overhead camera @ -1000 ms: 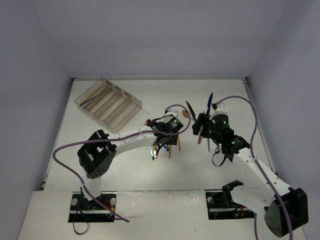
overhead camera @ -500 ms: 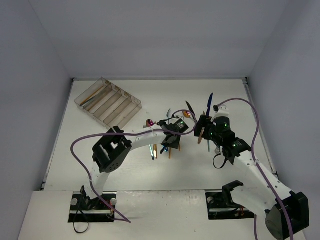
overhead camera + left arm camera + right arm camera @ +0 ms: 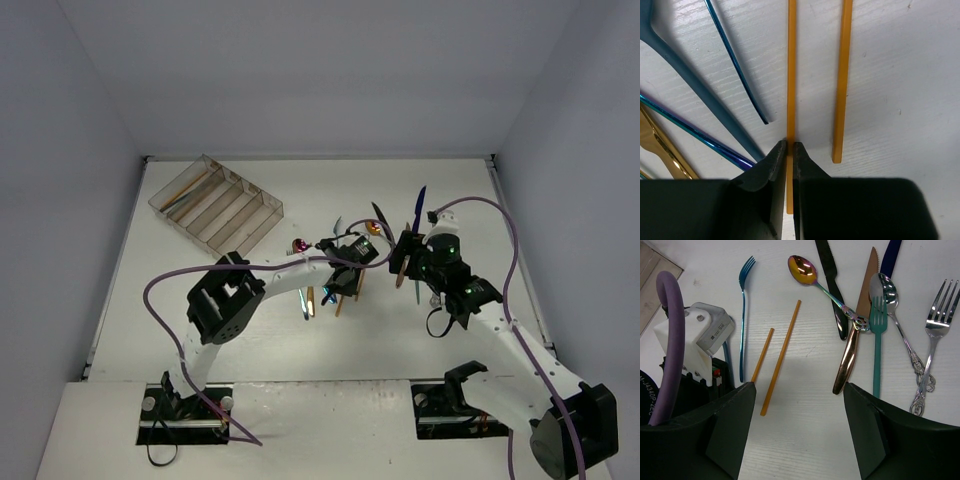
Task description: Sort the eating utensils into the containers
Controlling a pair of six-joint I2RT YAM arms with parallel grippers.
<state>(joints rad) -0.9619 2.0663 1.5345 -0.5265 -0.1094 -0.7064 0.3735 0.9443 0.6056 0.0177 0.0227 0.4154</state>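
Note:
My left gripper (image 3: pixel 789 145) is shut on the near end of an orange chopstick (image 3: pixel 791 65) that lies flat on the table. A second orange chopstick (image 3: pixel 841 80) lies parallel just to its right, untouched. From above, the left gripper (image 3: pixel 345 281) sits over the utensil pile at the table's centre. My right gripper (image 3: pixel 799 386) hovers open over bare table with nothing between its fingers, the two chopsticks (image 3: pixel 780 356) on its left and a copper knife (image 3: pixel 856 340) on its right. The clear divided tray (image 3: pixel 215 206) stands at the back left with a few utensils in it.
Ahead of the right gripper lie a blue fork (image 3: pixel 743 315), an iridescent spoon (image 3: pixel 803 269), a black knife (image 3: pixel 832 290), a teal fork (image 3: pixel 877 340), a silver spoon (image 3: pixel 889 300) and a silver fork (image 3: pixel 935 330). Blue and gold handles (image 3: pixel 695 85) lie left of the held chopstick.
The left arm reached right over the chopsticks and its jaws closed onto one of them. The right arm has barely moved.

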